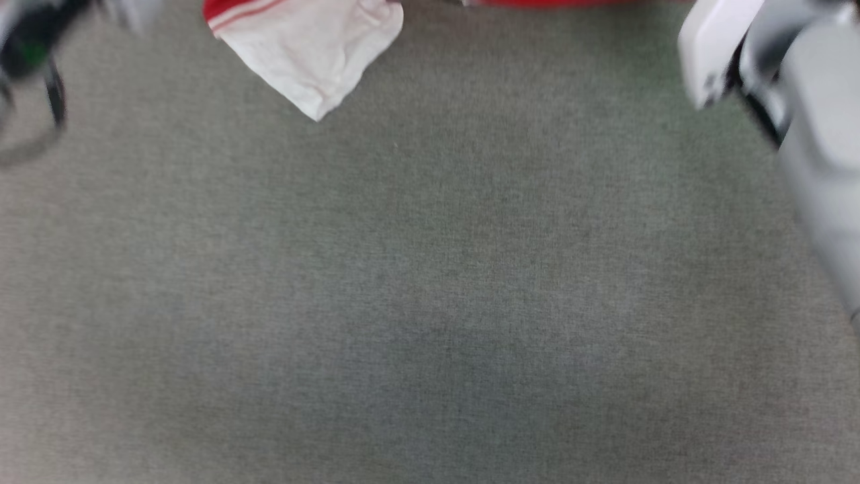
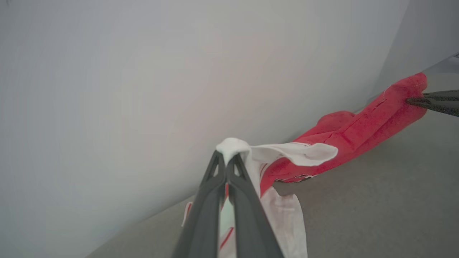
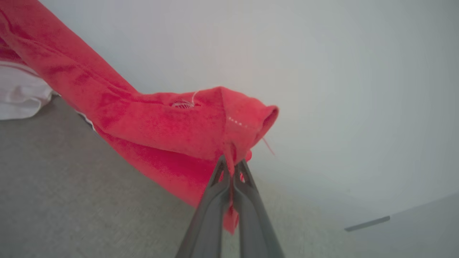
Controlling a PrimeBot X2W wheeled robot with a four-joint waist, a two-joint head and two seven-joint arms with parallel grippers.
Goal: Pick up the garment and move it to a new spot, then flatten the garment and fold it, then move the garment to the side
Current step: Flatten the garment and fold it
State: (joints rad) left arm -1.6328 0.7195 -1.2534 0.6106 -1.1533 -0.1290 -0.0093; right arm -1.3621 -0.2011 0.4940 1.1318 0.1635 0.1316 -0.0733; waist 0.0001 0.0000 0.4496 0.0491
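Jaws of my left gripper (image 2: 226, 160) pinch garment (image 2: 358, 132) at white sleeve, right gripper (image 3: 232, 165) pinches red edge. Cloth strung between over grey woven surface (image 1: 430, 302), pale wall (image 2: 143, 89) behind. Head view blurred, garment cut off at top.

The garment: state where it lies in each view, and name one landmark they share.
Head view: the garment shows at the top edge, white sleeve left of centre.
Left wrist view: from bottom centre, pinched by the left gripper, red body running to the right edge.
Right wrist view: from upper left to centre, clamped by the right gripper.
Shared landmark: the grey surface underneath.
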